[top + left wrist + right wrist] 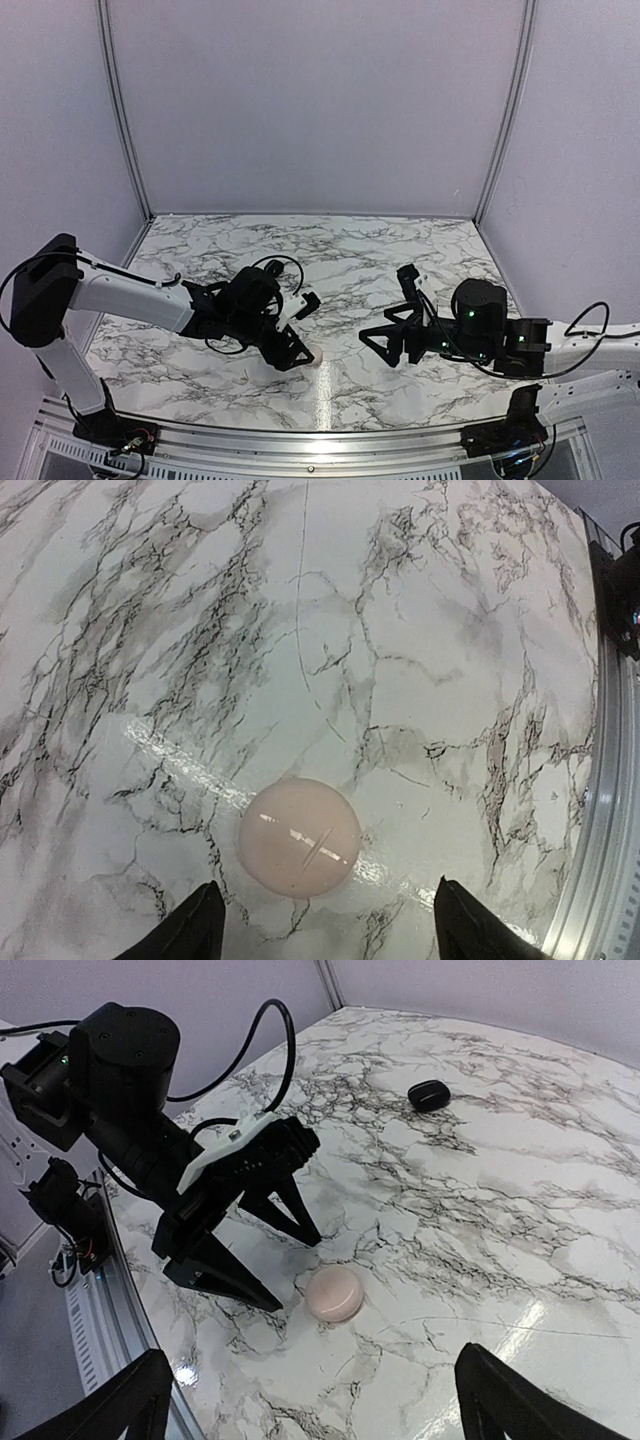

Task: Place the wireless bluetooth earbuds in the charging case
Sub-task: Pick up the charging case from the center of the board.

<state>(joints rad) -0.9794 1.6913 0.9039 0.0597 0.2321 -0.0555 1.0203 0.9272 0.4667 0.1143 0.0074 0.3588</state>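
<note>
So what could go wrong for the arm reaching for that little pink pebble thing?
The charging case is smooth and round on the glossy marble table. When the open fingers of the left gripper close on it, it might squirt out or skid toward the nearby metal rail. Its lid also looks shut, so nothing can go in until it is opened.

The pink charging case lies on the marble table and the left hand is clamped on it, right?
Not clamped: the left hand is open, fingers clear of the charging case, which does lie on the marble table. The left wrist view shows it.
</note>
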